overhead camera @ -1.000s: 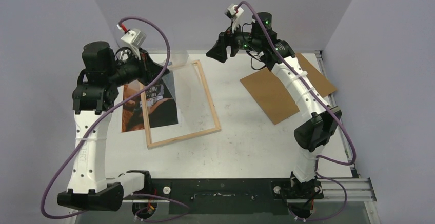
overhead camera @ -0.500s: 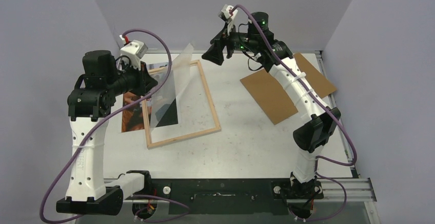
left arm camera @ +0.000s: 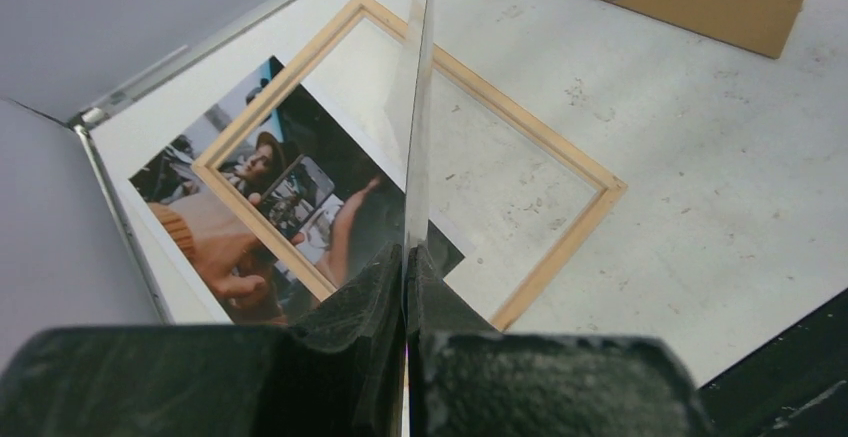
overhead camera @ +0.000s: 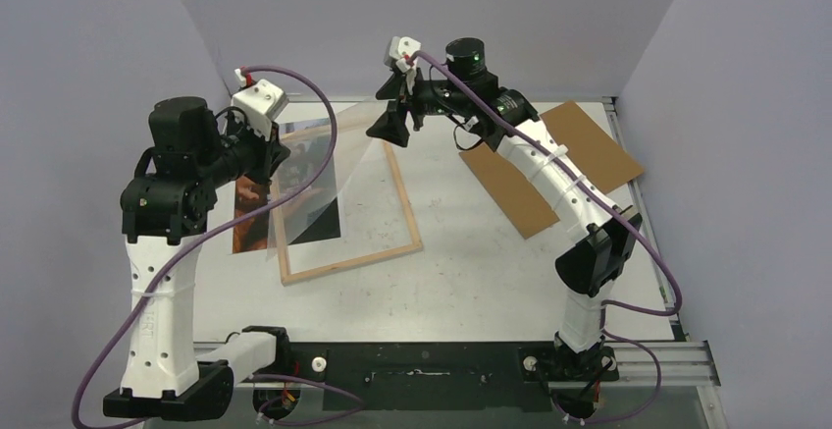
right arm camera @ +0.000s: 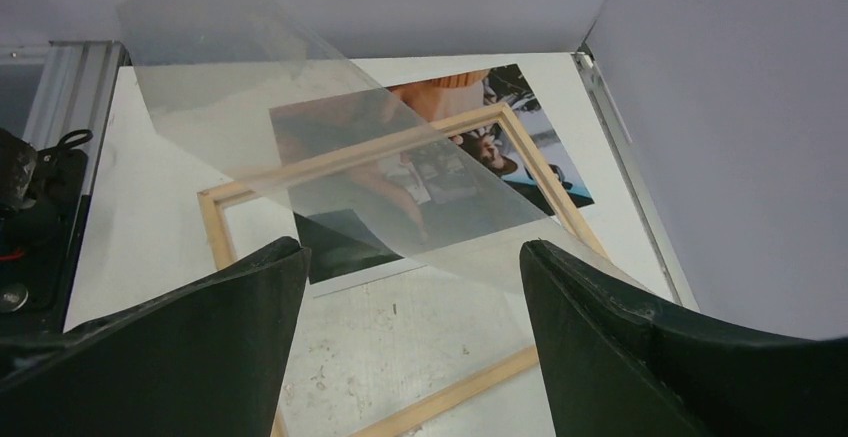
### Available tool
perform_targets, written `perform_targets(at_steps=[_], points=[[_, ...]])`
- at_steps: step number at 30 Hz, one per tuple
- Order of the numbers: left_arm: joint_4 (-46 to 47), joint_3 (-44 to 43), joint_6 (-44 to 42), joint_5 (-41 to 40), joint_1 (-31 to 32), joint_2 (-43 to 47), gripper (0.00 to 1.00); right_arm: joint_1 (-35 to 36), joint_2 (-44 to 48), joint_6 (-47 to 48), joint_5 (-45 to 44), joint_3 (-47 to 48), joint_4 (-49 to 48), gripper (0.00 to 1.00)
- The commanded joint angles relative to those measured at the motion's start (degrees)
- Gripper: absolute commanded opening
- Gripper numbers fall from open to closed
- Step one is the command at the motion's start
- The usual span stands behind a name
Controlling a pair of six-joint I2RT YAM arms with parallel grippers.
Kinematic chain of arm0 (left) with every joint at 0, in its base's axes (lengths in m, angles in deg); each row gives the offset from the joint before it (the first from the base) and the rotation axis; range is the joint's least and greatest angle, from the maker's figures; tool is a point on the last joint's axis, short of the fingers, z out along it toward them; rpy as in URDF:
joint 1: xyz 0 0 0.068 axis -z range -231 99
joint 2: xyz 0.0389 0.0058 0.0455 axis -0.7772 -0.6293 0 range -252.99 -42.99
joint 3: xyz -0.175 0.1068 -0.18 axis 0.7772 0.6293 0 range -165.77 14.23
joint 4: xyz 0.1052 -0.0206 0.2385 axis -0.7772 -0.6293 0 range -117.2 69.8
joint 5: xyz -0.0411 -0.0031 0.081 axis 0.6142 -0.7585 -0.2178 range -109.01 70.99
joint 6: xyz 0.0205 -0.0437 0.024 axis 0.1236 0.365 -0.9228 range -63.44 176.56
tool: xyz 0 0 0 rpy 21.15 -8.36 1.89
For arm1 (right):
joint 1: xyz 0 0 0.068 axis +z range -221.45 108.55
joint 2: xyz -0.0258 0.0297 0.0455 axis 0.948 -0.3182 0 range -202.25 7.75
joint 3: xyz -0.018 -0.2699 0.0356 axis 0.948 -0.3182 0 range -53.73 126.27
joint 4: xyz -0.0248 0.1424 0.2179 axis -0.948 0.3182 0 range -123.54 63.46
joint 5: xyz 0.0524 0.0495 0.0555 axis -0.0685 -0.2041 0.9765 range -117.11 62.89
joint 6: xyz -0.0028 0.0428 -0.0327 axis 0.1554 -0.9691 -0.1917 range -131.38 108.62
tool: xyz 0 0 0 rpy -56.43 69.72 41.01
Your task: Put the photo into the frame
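the clear sheet (left arm camera: 418,107) is clamped edge-on in the left end effector (left arm camera: 408,257) and held tilted above the frame (overhead camera: 350,261), which lies wood side up on the counter (overhead camera: 471,262). the photo (left arm camera: 300,177) lies flat, partly under the frame's left rail, not seated inside. the right end effector (right arm camera: 410,252) is spread wide near the sheet's far edge, gripping nothing. the sheet is best carried aside without brushing the frame. the white counter is scuffed; a brown backing board (overhead camera: 520,188) lies at the right; plain lilac walls (overhead camera: 392,17) enclose it.
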Motion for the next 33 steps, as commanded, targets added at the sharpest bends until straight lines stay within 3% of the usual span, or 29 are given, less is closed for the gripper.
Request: perform_targets(at_steps=[1, 10, 16, 26, 33], points=[[6.26, -0.41, -6.91, -1.09, 0.24, 3.30, 0.00, 2.39, 3.48, 7.61, -0.43, -0.33, -3.85, 0.79], [13.66, 4.64, -16.22, 3.31, 0.22, 7.19, 0.00, 4.29, 3.98, 12.55, -0.78, -0.82, -7.70, 0.80], [13.88, 2.88, -19.35, 6.73, 0.21, 6.13, 0.00, 5.31, 3.47, 14.06, -0.96, -0.38, -7.56, 0.80], [15.80, 1.81, -21.42, 11.72, 0.20, 3.82, 0.00, 4.73, 3.95, 23.06, 4.01, 0.04, 9.47, 0.76], [17.35, 2.99, -21.44, 12.10, 0.17, 4.00, 0.00, 2.77, 4.67, 23.98, 7.18, -0.13, 16.25, 0.63]])
